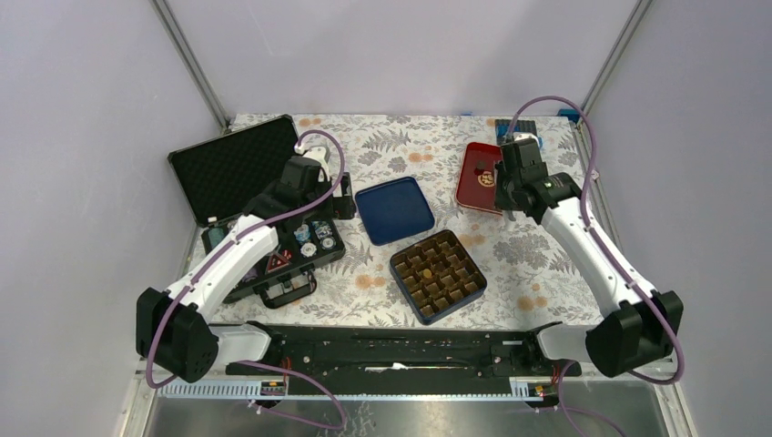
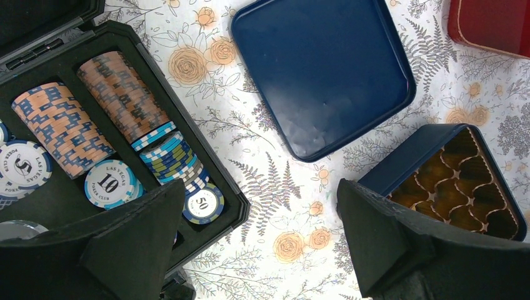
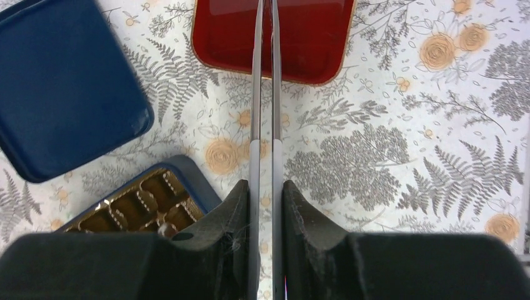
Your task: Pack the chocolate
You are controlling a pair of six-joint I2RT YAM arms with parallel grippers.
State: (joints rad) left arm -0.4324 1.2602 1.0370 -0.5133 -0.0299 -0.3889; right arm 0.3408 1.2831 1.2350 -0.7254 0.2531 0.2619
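Observation:
Two small dark chocolate lumps (image 1: 480, 166) lie on the red tray (image 1: 469, 187) at the back right. My right gripper (image 1: 502, 185) hovers by that tray. In the right wrist view it (image 3: 265, 194) is shut on metal tweezers (image 3: 256, 94), whose prongs reach up over the red tray (image 3: 219, 37); their tips run out of the frame. The blue box (image 1: 438, 275) holds the brown grid insert (image 3: 134, 203), with one small golden lump (image 3: 165, 229) left of its middle. My left gripper (image 2: 259, 231) is open and empty over the cloth between the poker case and the box.
An open black poker chip case (image 1: 273, 246) with rows of chips (image 2: 119, 94) takes up the left side. The blue lid (image 1: 393, 209) lies upside down between the case and the red tray, and shows in the left wrist view (image 2: 322, 69). A floral cloth covers the table.

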